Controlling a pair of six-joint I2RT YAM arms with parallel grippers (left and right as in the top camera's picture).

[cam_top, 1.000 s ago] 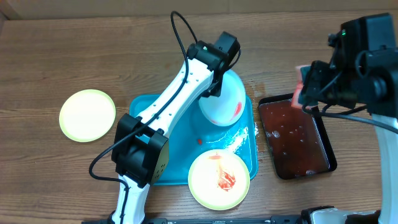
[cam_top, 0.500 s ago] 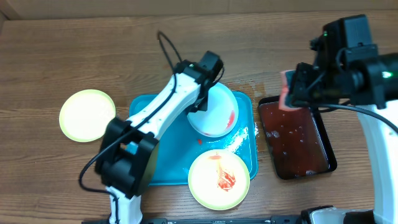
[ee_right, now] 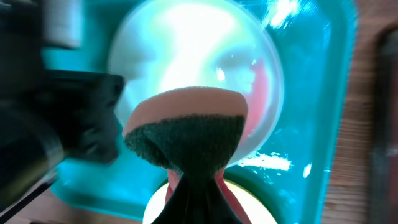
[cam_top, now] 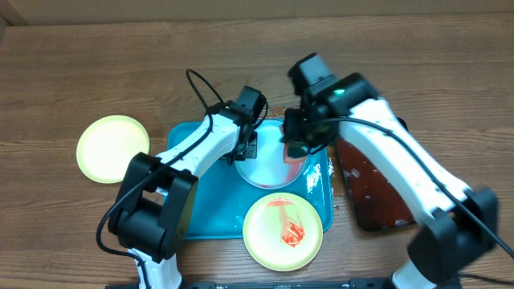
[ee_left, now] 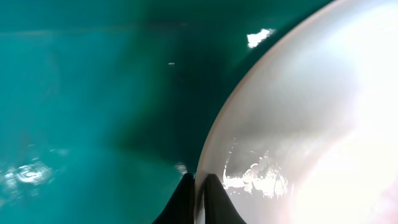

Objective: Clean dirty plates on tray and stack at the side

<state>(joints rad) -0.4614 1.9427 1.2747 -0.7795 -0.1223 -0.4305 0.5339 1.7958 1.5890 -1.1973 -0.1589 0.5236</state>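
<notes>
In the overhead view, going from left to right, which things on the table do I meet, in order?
clean yellow-green plate → turquoise tray → dark tray

The left arm [cam_top: 193, 148] stretched from the near edge to mid-scene, its left gripper [ee_left: 198, 186] pinched tight on the rim of the light blue plate [ee_left: 298, 124]; the right arm [cam_top: 401, 177] arched in from the near right, its right gripper [ee_right: 198, 193] clamped on a sponge [ee_right: 186, 134].
</notes>
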